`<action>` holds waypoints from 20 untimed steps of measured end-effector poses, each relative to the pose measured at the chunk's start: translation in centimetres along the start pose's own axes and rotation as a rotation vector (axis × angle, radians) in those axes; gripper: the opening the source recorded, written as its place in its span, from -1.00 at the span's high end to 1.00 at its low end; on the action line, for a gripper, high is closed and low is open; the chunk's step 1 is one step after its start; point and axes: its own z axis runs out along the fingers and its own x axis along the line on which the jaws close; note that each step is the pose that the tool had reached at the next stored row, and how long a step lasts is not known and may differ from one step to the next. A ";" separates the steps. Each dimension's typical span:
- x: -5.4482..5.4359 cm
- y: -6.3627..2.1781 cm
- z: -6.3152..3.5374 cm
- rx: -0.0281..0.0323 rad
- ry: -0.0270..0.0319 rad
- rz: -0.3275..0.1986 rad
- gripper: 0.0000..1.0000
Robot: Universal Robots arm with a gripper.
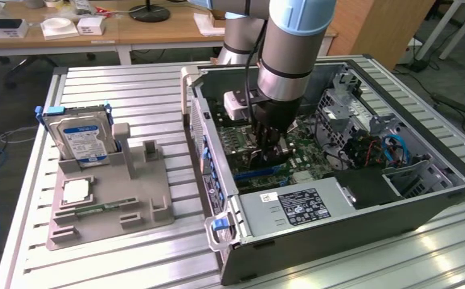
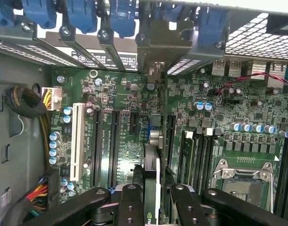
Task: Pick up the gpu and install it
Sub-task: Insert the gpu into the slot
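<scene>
The tool [image 2: 151,197] is closed partway on the gpu [image 2: 152,162], which is gripped edge-on between the fingers [image 2: 129,202]. The card is held upright inside the open computer case [image 1: 425,198], just above the motherboard [image 2: 111,136] slots.

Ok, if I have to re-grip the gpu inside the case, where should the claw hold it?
By its upper long edge, coming straight down from above. The gpu stands on edge over the motherboard, thin and flat, so the claw can pinch its two faces, as it does now. That probably leaves the lower edge free.
</scene>
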 end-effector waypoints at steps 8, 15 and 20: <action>0.1 0.02 0.03 0.0002 0.0000 0.003 0.47; 0.1 0.10 0.06 0.0002 0.0000 0.003 0.47; 0.1 0.20 0.07 0.0001 0.0002 0.004 0.47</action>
